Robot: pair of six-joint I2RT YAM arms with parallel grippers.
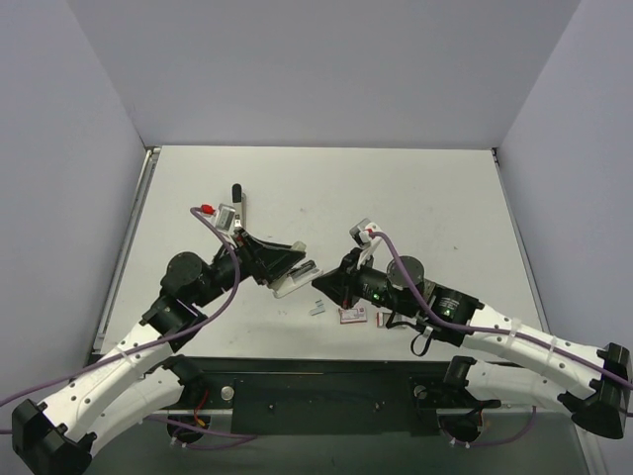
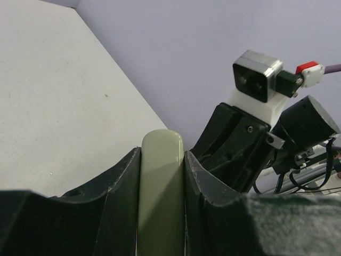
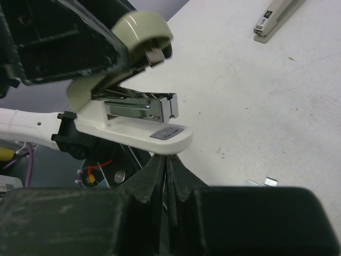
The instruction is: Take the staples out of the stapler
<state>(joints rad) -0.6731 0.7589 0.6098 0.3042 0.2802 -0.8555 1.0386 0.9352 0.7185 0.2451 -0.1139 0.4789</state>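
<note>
Your left gripper (image 2: 162, 160) clamps the olive-grey top of the stapler (image 3: 139, 109), holding it hinged open above the near middle of the table (image 1: 415, 198). Your right gripper (image 3: 166, 168) is closed on nothing, its tips just under the stapler.

White arms (image 1: 109, 368), black claws (image 2: 162, 153), trailing purple cables (image 2: 333, 66).

On my feed, the pale grey matte tabletop (image 1: 425, 198) carries a slim beige metal stapler with a black end (image 1: 238, 208) far back. Nearer lie a small red-and-white box (image 1: 353, 315) and a short silvery staple strip (image 1: 317, 309).
</note>
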